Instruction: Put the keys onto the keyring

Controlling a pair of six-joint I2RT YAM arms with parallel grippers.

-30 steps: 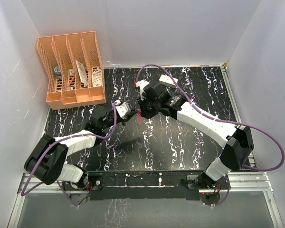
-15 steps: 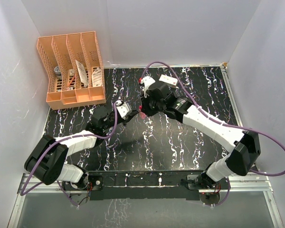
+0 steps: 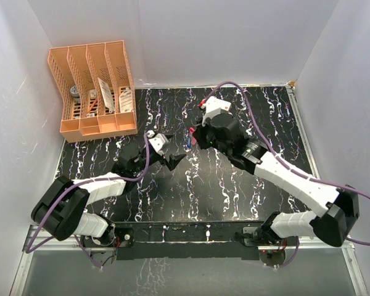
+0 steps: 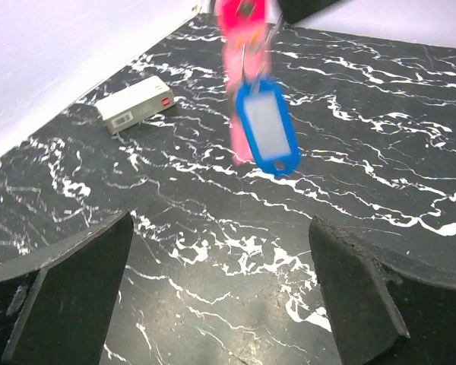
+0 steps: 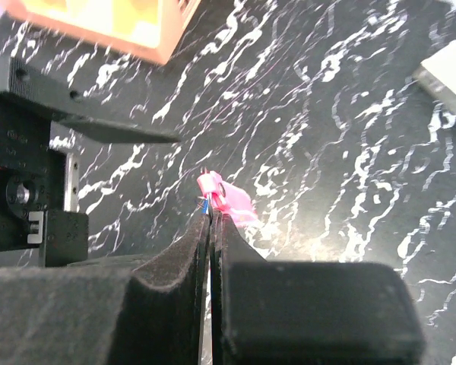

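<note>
The keys (image 4: 266,125), one pink and one blue, hang above the black marbled table (image 4: 380,137), clamped between the shut jaws of the right gripper (image 5: 210,222). Facing them, the left gripper (image 4: 220,251) stands with jaws wide apart, holding nothing. A white box (image 4: 135,103) lies beyond.

The left claw (image 4: 220,296), pinched shut a moment ago, now stands spread wide but has stayed in the same place. The right claw (image 3: 193,137), clamped on the keys (image 4: 267,125), has swung away from it toward the far right corner, with its elbow pushed out rightward.
</note>
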